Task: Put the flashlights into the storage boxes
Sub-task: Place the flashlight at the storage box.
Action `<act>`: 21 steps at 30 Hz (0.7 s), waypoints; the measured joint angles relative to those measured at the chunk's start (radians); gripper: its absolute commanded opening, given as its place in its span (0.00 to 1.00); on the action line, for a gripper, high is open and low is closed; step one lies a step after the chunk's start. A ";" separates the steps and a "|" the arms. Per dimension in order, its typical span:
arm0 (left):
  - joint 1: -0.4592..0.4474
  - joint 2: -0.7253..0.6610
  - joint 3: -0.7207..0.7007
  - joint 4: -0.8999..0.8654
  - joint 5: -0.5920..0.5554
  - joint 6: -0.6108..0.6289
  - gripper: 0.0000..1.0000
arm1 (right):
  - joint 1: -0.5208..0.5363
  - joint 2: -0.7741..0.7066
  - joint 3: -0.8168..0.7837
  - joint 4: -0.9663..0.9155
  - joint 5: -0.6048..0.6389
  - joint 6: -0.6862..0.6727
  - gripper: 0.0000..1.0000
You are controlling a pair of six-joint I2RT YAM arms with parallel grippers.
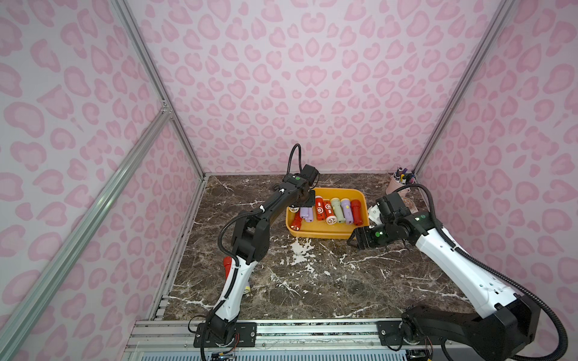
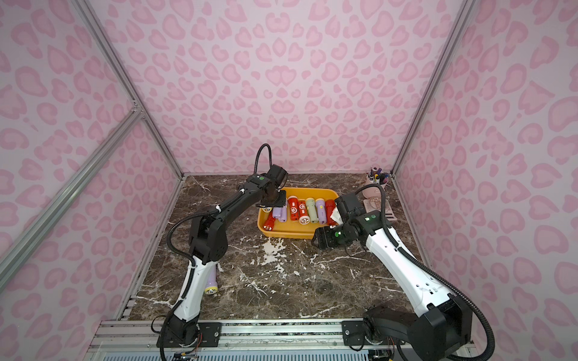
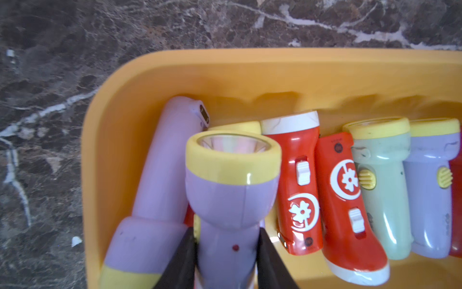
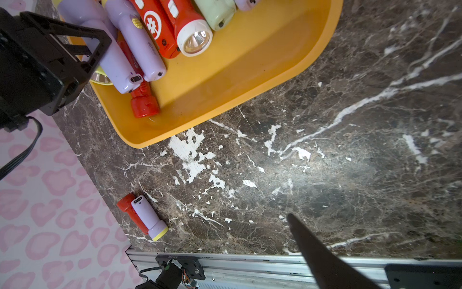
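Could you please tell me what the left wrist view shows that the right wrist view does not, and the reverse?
Only the left wrist view shows the lens of the flashlight that the left gripper has clamped by the handle, a lilac plastic one with a yellow head. Only the right wrist view shows another lilac flashlight and a red flashlight lying side by side on the dark marble table, outside the shallow yellow-orange plastic tray. Both show that tray holding a pale green flashlight among red and lilac ones.

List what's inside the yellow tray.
Flashlights in red, lilac and pale green lie in the yellow tray. The left pincer grips a lilac one there; a red one lies partly covered beneath.
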 measured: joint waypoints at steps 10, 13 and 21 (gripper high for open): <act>0.017 0.018 0.006 0.002 0.043 0.018 0.52 | -0.003 0.067 0.046 0.001 -0.006 0.003 0.74; 0.018 0.004 0.006 0.002 0.057 0.020 0.57 | -0.003 0.069 0.047 0.000 -0.011 0.005 0.74; 0.022 -0.117 0.001 0.002 0.053 0.030 0.60 | -0.002 0.052 0.045 0.001 -0.016 0.018 0.74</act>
